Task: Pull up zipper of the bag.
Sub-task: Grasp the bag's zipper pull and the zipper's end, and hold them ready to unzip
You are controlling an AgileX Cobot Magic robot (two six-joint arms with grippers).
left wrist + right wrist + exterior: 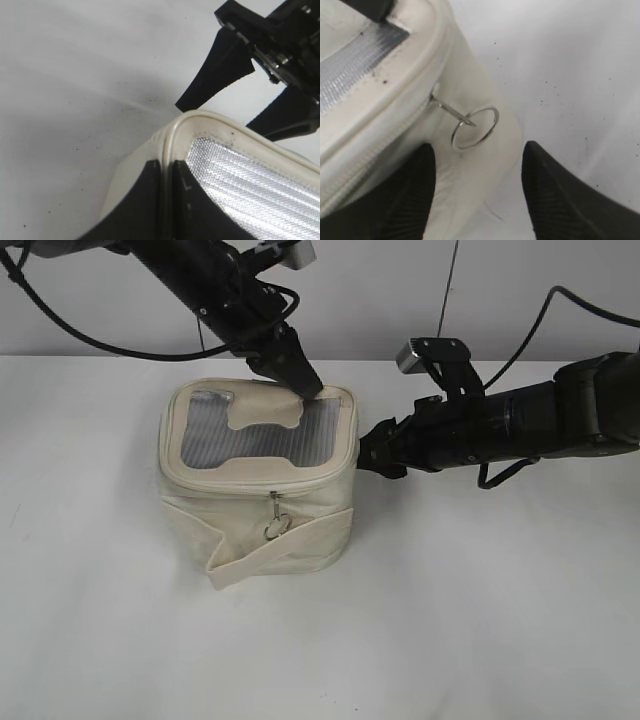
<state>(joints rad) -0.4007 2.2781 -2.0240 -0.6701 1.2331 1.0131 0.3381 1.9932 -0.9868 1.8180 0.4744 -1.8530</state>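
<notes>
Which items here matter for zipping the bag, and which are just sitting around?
In play: bag, zipper ring pull, left claw gripping the bag, open right claw at the pull.
Idle: strap, front ring pull, table.

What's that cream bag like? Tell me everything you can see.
The bag is small, boxy, cream fabric with rounded corners, standing upright on the white table. Its top has a grey mesh window around a cream patch, edged with piping. A silver ring pull hangs at the front, above a wide strap. The left gripper seems to pinch its rear rim; the right gripper sits open beside it.
</notes>
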